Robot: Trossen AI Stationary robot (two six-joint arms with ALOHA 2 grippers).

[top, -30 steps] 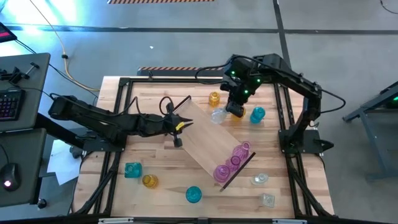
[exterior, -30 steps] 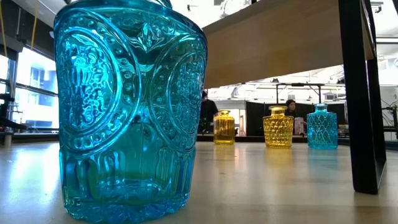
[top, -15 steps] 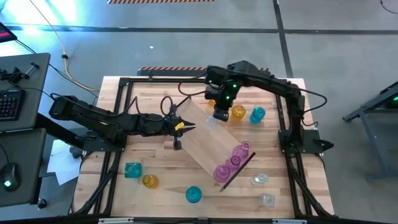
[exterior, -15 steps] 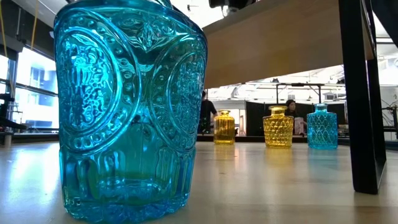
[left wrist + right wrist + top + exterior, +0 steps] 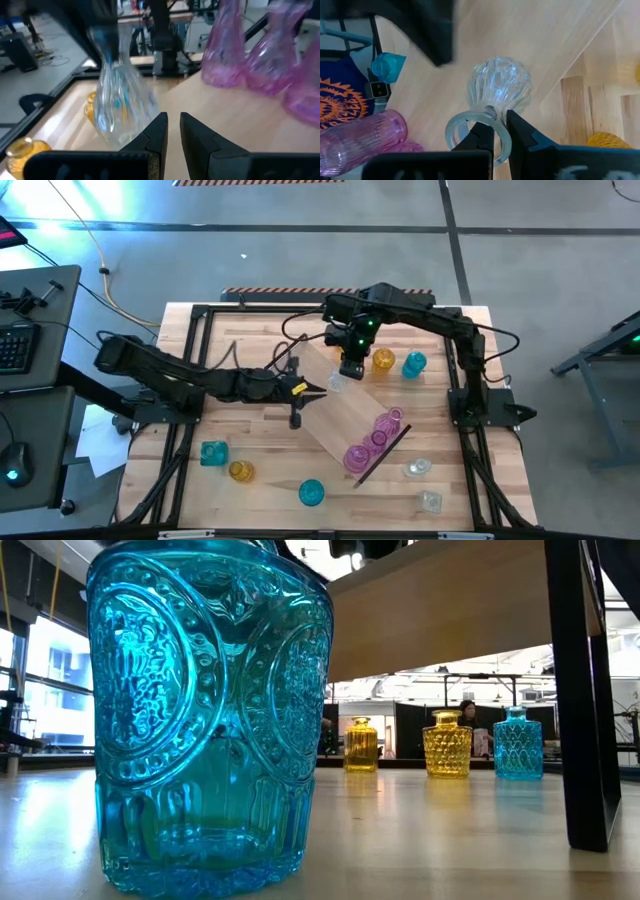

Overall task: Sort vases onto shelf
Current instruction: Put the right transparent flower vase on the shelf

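The light-wood shelf (image 5: 345,415) lies slantwise across the table's middle on its dark end pieces (image 5: 578,700). Three pink vases (image 5: 372,442) stand at its right end. My right gripper (image 5: 350,368) hangs a clear vase (image 5: 337,381) over the shelf's far left part; it is the blurred clear vase (image 5: 117,97) in the left wrist view. My left gripper (image 5: 305,391) points level along the board from its left end, fingers (image 5: 159,134) all but together with nothing between them. My right gripper holds the clear vase by the rim of its mouth (image 5: 501,131), one finger inside the mouth and one outside. The fingers point steeply down from above. The vase hangs upright below them; I cannot tell whether its base touches the board. My left gripper does not touch the shelf.
An amber vase (image 5: 382,361) and a teal vase (image 5: 414,363) stand at the far right. A teal vase (image 5: 213,452), an amber vase (image 5: 240,470) and another teal vase (image 5: 311,492) stand near the front left. Two clear vases (image 5: 418,468) stand front right. People show in the room behind.
My right gripper has gone down and toward the table's left with the clear vase, from beside the far-right vases to over the shelf's left part. My left gripper has slid toward the table's right along the shelf's left end, dipping a little. The shelf has stayed put.
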